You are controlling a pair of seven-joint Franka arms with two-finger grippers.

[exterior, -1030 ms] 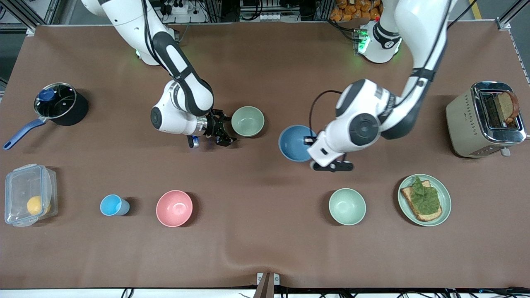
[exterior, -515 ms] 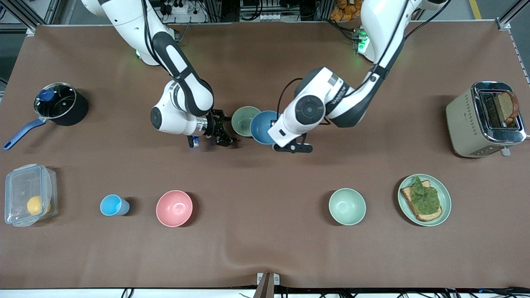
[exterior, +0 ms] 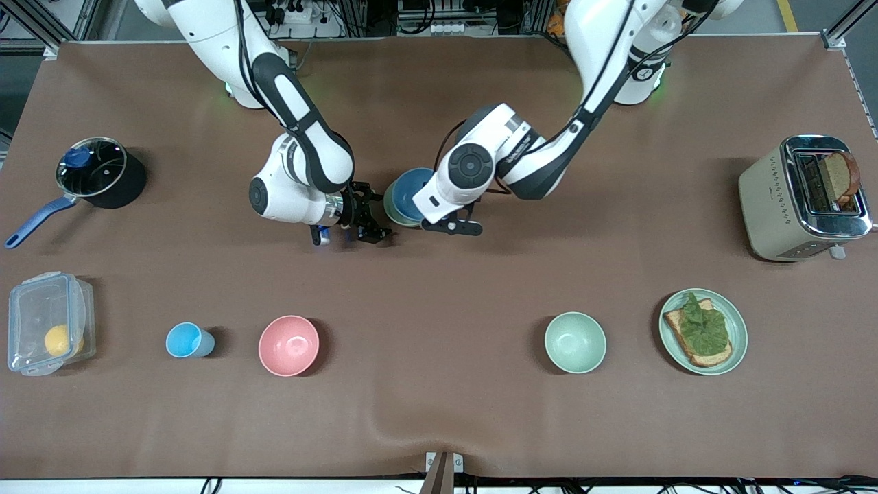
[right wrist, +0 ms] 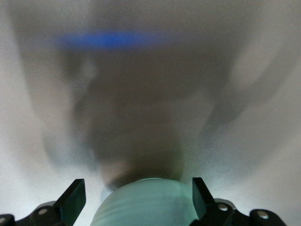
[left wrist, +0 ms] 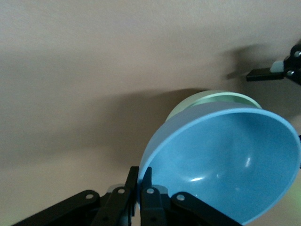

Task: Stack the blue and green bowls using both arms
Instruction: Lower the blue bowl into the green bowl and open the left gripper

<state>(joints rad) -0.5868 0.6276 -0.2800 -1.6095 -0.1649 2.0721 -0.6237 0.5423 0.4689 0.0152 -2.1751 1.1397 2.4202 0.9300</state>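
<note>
My left gripper (exterior: 429, 200) is shut on the rim of the blue bowl (exterior: 410, 189) and holds it tilted right over the sage-green bowl (exterior: 390, 206). Only an edge of the green bowl shows under it, and I cannot tell whether the two touch. In the left wrist view, my left gripper (left wrist: 140, 177) pinches the blue bowl's (left wrist: 225, 160) rim, with the green bowl's (left wrist: 212, 97) rim showing past it. My right gripper (exterior: 372, 214) is open beside the green bowl, toward the right arm's end. In the right wrist view, the green bowl (right wrist: 146, 203) sits between my right gripper's (right wrist: 136, 196) spread fingers.
Nearer the front camera stand a pink bowl (exterior: 289, 345), a light-blue cup (exterior: 188, 340), a mint bowl (exterior: 575, 342) and a plate with toast (exterior: 735, 322). A toaster (exterior: 772, 199) stands at the left arm's end. A pot (exterior: 96, 171) and a clear box (exterior: 46, 322) stand at the right arm's end.
The left arm has carried the blue bowl toward the right arm's end, from beside the green bowl to over it. The right arm has not moved.
</note>
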